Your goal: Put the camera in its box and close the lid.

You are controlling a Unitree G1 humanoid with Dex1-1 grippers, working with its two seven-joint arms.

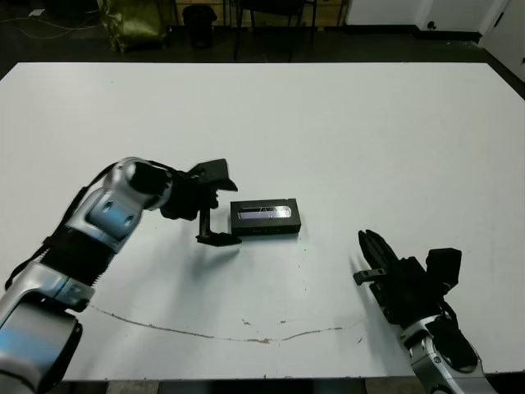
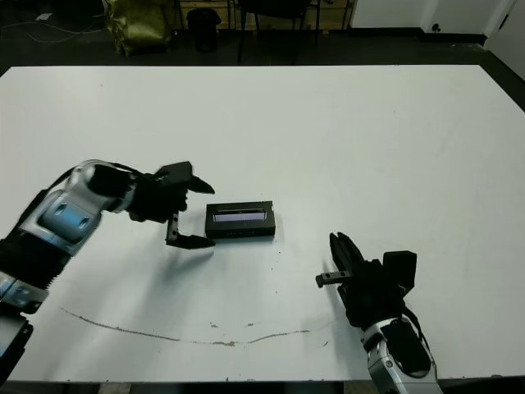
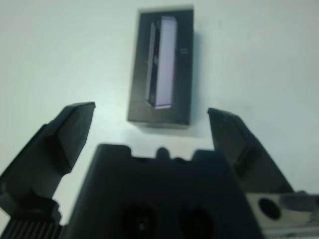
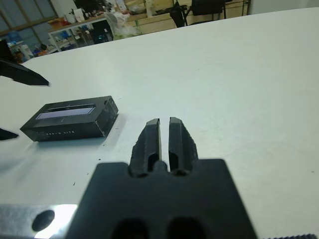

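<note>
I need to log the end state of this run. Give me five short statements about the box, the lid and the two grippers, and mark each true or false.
1. The lid sits on the box. True.
2. The left gripper is clamped on the box. False: its jaws stand wide apart beside the box, touching nothing.
3. The right gripper has its jaws together and holds nothing. True.
4. The camera lies loose on the table next to the box. False: no camera shows anywhere on the table.
5. The right gripper rests on top of the lid. False: it is well clear of the box, nearer the table's front edge.
</note>
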